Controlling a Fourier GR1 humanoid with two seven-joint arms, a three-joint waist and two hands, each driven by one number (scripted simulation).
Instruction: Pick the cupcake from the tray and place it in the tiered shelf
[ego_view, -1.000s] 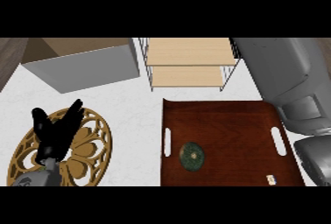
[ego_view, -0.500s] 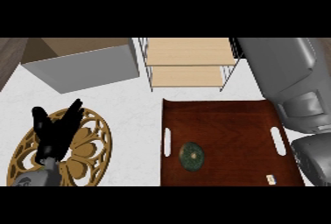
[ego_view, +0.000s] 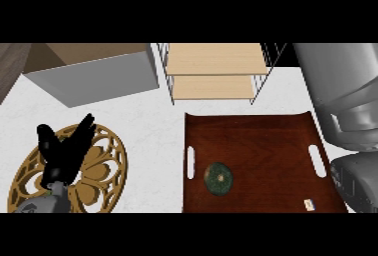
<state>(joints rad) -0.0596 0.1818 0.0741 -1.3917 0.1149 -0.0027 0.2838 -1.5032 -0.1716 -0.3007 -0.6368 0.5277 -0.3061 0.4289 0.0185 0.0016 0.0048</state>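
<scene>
The cupcake (ego_view: 218, 178), seen from above as a dark green round with a pale centre, sits on the dark red-brown tray (ego_view: 251, 137), left of the tray's middle and toward its front. The tiered shelf (ego_view: 214, 70), light wood boards in a thin wire frame, stands just behind the tray. My left hand (ego_view: 65, 152) rests open at the lower left, fingers pointing up, far from the tray. Of my right arm only the grey forearm (ego_view: 343, 95) shows along the right edge, beside the tray; its hand is out of the picture.
A golden openwork round trivet (ego_view: 100, 172) lies under my left hand. A grey open box (ego_view: 96, 75) stands at the back left, beside the shelf. A small pale tag (ego_view: 309, 203) lies in the tray's front right corner. White counter runs between trivet and tray.
The right forearm has shifted slightly at the right edge. My left hand, the cupcake and the tray have stayed where they were.
</scene>
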